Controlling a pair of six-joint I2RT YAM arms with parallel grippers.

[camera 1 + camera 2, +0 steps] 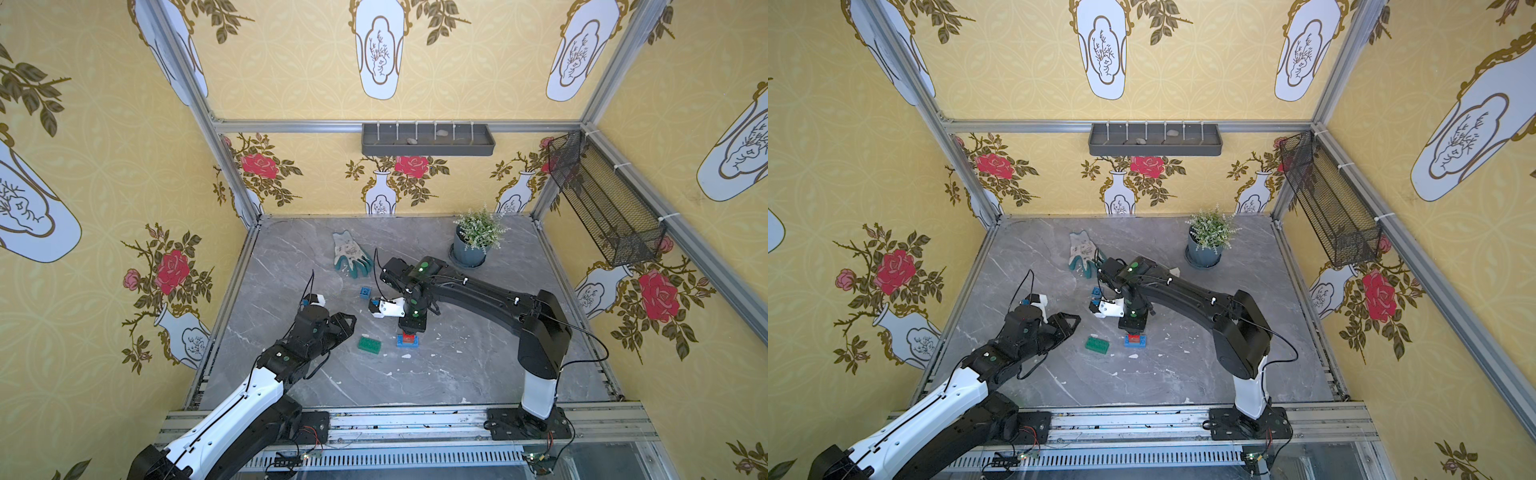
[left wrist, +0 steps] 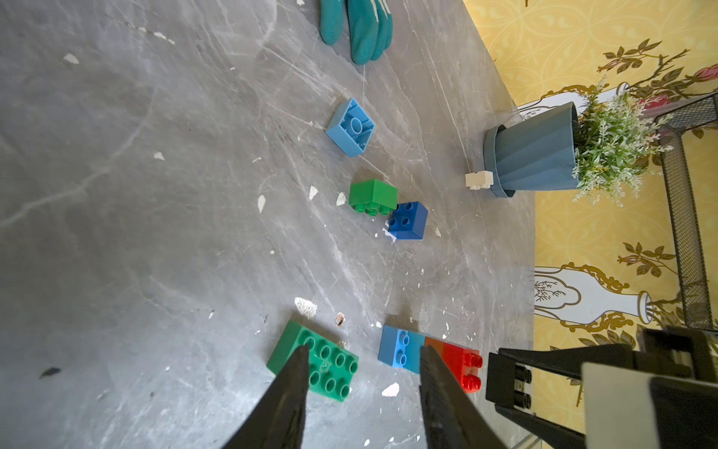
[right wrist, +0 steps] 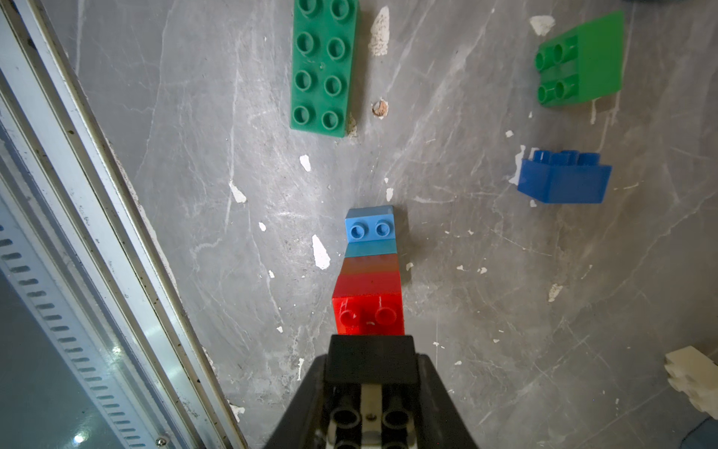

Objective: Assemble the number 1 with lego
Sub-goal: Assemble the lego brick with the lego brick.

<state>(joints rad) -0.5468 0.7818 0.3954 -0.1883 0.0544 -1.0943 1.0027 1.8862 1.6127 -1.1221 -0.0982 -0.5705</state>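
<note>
black brick (image 3: 371, 361) in right end effector (image 2: 505, 380)

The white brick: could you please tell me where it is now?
In the left wrist view, the white brick lies beside the base of the blue plant pot, at the far right of the table.

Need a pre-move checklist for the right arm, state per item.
1. Grip of right gripper on black brick: ok.
2. Squareness of black brick over red brick: cannot tell.
3. Top studs of red brick bare: ok.
4. The stack upright on blue base: ok.
5. The left gripper open, clear of stack: ok.
6. The long green brick apart from stack: ok.
</note>
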